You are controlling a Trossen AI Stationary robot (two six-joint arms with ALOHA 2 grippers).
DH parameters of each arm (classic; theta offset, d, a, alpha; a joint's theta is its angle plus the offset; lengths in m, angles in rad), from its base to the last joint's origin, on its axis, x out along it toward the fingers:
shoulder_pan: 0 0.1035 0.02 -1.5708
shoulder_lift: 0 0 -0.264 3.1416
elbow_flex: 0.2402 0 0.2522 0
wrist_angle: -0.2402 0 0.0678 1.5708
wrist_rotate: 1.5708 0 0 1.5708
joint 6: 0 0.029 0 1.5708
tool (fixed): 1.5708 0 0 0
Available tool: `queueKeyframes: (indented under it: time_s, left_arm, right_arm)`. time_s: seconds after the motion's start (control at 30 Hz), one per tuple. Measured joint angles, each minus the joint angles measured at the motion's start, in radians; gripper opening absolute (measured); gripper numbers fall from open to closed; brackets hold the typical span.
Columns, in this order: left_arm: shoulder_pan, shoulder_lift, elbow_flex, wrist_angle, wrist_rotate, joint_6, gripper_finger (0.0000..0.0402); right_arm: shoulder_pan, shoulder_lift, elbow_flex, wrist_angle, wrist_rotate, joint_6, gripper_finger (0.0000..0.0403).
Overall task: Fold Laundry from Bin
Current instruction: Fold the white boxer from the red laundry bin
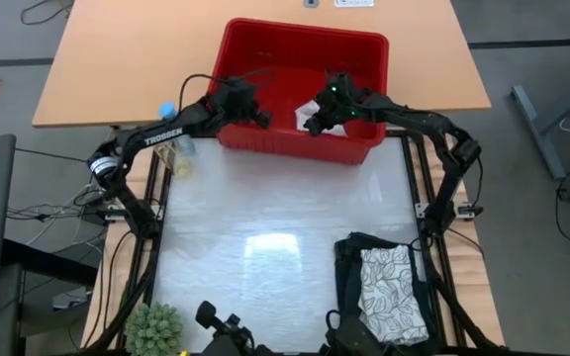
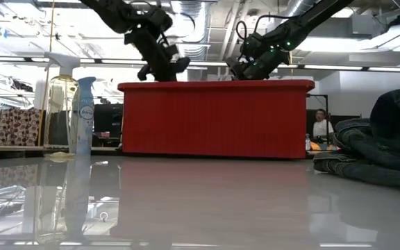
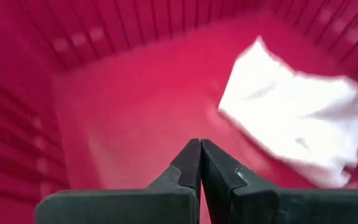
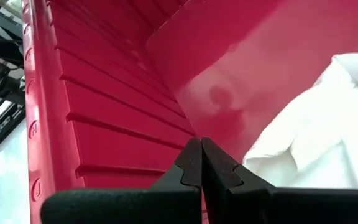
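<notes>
While both claws, left claw (image 3: 200,163) and right claw (image 4: 201,163), are held closed and empty above the bin (image 1: 369,49), the small whitish cloth (image 3: 294,127) is judged light, limp, best pinched at a raised fold.

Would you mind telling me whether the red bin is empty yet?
Not empty: one small white cloth still lies crumpled on the floor of the red bin, seen in both wrist views.

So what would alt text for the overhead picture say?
Two dark robot arms reach into a red bin at the table's far edge, the left gripper and right gripper both shut and empty, near a white cloth inside. A dark garment topped by a leaf-patterned cloth lies nearer.
</notes>
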Motion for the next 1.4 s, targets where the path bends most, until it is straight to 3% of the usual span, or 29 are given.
queueKeyframes:
  time_s: [0.1, 0.27, 0.63, 1.0, 1.13, 1.4]
  left_arm:
    - [0.000, 0.018, -0.018, -0.027, 0.004, -0.001, 0.0000]
    - [-0.003, 0.062, -0.017, -0.036, 0.147, -0.069, 0.0000]
    - [-0.032, 0.071, -0.020, -0.092, 0.279, -0.162, 0.0000]
    - [-0.060, 0.072, -0.010, -0.056, 0.259, -0.177, 0.0000]
    - [-0.054, 0.075, 0.060, -0.062, 0.252, -0.184, 0.0000]
    - [-0.058, 0.073, 0.211, -0.036, 0.251, -0.033, 0.0000]
  right_arm:
    - [0.000, 0.000, 0.000, -0.001, -0.003, -0.001, 0.0024]
    - [0.001, 0.005, -0.005, -0.023, -0.003, -0.004, 0.0024]
    - [0.000, 0.004, -0.003, -0.026, -0.006, 0.004, 0.0024]
    - [-0.003, 0.003, -0.002, 0.014, -0.005, 0.003, 0.0024]
    - [-0.010, 0.003, 0.017, 0.022, -0.005, -0.002, 0.0024]
    - [-0.013, 0.001, 0.071, 0.021, -0.002, -0.051, 0.0024]
